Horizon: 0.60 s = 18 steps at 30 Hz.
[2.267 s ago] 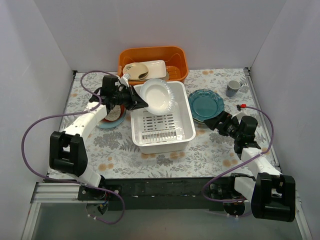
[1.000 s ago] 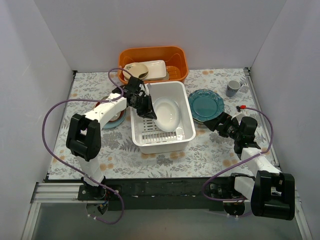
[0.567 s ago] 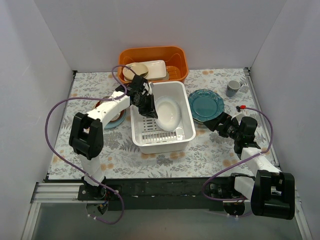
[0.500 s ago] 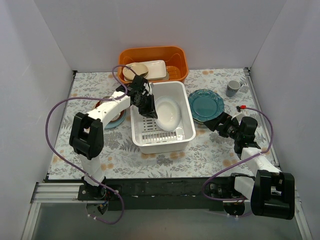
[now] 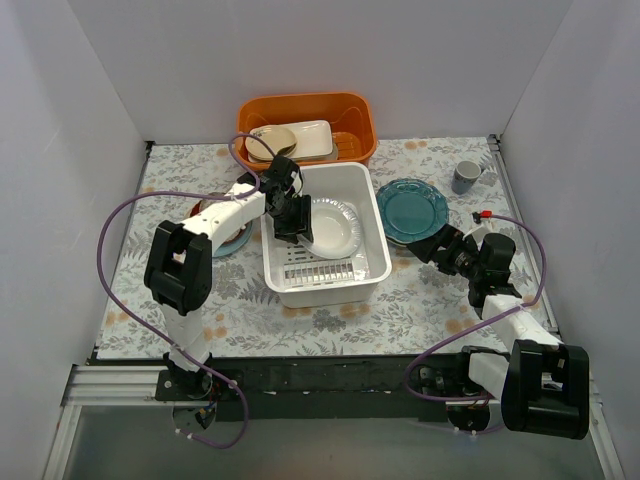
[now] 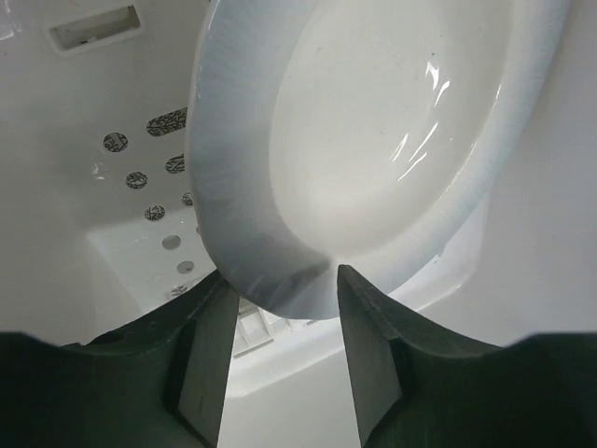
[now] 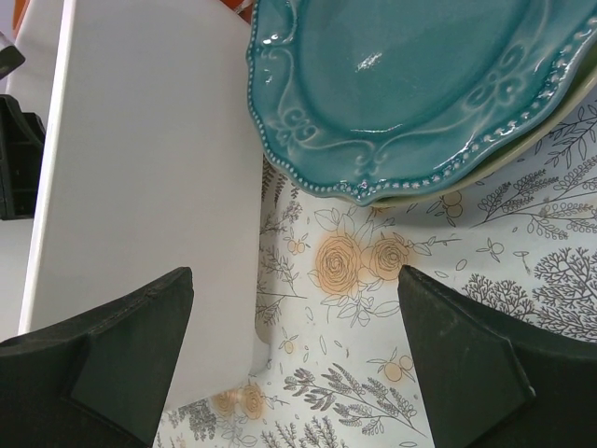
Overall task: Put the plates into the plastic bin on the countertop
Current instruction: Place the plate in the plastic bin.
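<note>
A pale, almost white plate [image 5: 335,225] lies nearly flat inside the white plastic bin [image 5: 375,262], over its slotted bottom. My left gripper [image 5: 296,226] reaches into the bin and is opening to let go of this plate's left rim; in the left wrist view the rim [image 6: 280,280] sits between both fingers [image 6: 280,291]. The scalloped teal plate [image 5: 412,207] lies on the countertop right of the bin, on top of a yellowish plate [image 7: 560,117]. My right gripper [image 5: 427,245] is open and empty just in front of the teal plate [image 7: 401,84], beside the bin's wall [image 7: 140,187].
A stack of plates [image 5: 225,238] with a red-brown and a light blue one lies left of the bin, partly hidden by my left arm. The orange tub [image 5: 350,112] holding a beige oval dish [image 5: 272,140] stands behind the bin. A grey mug [image 5: 465,177] is at the back right.
My left gripper carried the pale plate from above the bin's far rim down into the bin. The plate went from tilted on edge to nearly flat. The right arm has not moved.
</note>
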Tool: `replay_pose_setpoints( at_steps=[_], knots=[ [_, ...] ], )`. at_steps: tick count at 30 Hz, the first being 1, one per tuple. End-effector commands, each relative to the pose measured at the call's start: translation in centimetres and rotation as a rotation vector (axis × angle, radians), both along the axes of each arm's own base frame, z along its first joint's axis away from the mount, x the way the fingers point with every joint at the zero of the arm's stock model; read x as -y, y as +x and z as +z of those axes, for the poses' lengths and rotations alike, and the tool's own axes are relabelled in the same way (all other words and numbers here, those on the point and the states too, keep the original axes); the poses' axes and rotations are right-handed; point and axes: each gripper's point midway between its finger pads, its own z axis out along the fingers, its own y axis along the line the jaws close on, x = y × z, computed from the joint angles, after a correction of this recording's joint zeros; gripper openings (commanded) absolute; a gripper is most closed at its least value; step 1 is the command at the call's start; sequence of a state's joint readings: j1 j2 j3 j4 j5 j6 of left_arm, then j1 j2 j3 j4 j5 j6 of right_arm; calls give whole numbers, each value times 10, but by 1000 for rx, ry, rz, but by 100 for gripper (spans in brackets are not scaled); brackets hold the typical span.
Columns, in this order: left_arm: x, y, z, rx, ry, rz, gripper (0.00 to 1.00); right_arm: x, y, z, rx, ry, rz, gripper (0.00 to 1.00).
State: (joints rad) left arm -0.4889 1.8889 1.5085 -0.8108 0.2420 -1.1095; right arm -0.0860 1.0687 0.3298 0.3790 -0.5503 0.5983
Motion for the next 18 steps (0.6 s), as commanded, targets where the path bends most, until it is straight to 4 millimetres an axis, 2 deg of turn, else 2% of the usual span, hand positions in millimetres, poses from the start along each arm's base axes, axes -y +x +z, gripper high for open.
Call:
replay_pose_setpoints(
  at_steps=[1,8,10,15,16,18],
  knots=[
    [2,4,14,52,7,-7,47,0,3,9,54,5,9,98],
    [3,3,16,66,19,-10,60,1,2,11,61,7,8,97],
    [3,4,19,81,25,-5,68,1,2,12,63,8,8,97],
    [3,6,25,115,51,1,81,1,1,11,57,13,3,97],
    [3,5,27,120,53,0,87,1,1,11,57,16,5,98],
    [2,7,29,129,61,7,89,0,1,12,59,21,6,98]
  ],
)
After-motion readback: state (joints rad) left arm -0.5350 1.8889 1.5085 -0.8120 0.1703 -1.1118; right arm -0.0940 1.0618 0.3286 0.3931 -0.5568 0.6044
